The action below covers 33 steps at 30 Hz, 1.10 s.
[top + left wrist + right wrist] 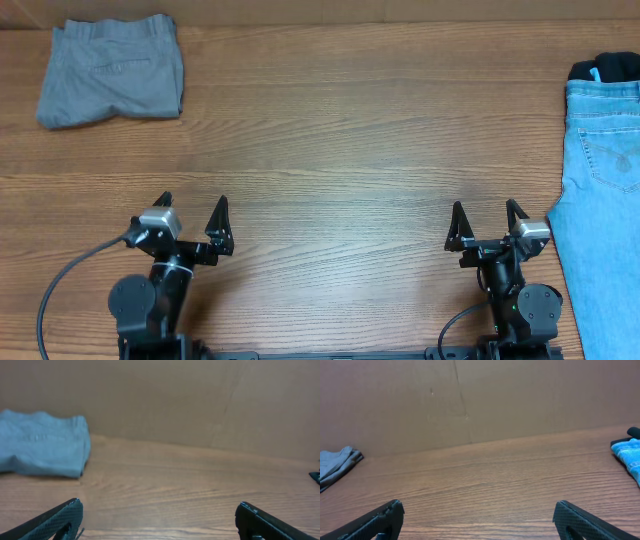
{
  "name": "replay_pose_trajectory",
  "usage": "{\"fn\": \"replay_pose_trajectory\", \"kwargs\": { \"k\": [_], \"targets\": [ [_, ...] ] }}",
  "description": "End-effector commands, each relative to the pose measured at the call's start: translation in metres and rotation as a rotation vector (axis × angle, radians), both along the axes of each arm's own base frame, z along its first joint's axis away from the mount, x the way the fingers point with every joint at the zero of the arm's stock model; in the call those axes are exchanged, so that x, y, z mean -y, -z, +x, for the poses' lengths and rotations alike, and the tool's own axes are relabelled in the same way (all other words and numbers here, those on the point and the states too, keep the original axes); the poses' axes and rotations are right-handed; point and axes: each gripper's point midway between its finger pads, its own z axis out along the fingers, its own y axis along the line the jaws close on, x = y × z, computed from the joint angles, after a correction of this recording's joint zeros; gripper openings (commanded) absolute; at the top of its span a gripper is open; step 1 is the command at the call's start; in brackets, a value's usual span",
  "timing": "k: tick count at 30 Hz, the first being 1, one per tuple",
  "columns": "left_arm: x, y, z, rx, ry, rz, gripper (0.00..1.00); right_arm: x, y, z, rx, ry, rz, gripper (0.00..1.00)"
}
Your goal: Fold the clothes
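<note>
Folded grey shorts (112, 70) lie at the far left corner of the wooden table (350, 150); they also show in the left wrist view as grey shorts (42, 444) and at the left edge of the right wrist view as grey shorts (336, 465). Light blue jeans (605, 200) lie flat along the right edge, a corner of the jeans (629, 455) showing in the right wrist view. My left gripper (190, 208) stands open near the front left, holding nothing. My right gripper (487, 216) stands open near the front right, just left of the jeans.
A dark garment (605, 67) peeks out at the top of the jeans. A brown cardboard wall (470, 400) runs behind the table's far edge. A cable (60, 285) loops from the left gripper.
</note>
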Motion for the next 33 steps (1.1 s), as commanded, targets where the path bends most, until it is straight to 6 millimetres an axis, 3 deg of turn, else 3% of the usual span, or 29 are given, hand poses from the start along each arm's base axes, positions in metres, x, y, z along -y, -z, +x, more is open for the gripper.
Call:
{"fn": "replay_pose_trajectory", "kwargs": {
  "k": [1, 9, 21, 33],
  "targets": [
    [-0.001, 0.005, -0.005, 0.047, -0.009, 0.062, 1.00, 0.001, 0.001, 0.000, 0.008, 0.009, -0.004, 1.00],
    [-0.001, 0.008, -0.009, 0.153, -0.017, 0.075, 1.00, 0.001, 0.001, 0.000, 0.008, 0.009, -0.004, 1.00],
    [-0.012, -0.007, -0.013, 0.248, -0.095, 0.075, 1.00, 0.001, 0.001, 0.000, 0.008, 0.009, -0.004, 1.00],
    [-0.016, 0.052, -0.010, 0.008, -0.139, 0.097, 1.00, 0.001, 0.001, 0.000, 0.008, 0.009, -0.004, 1.00]
  ]
}}
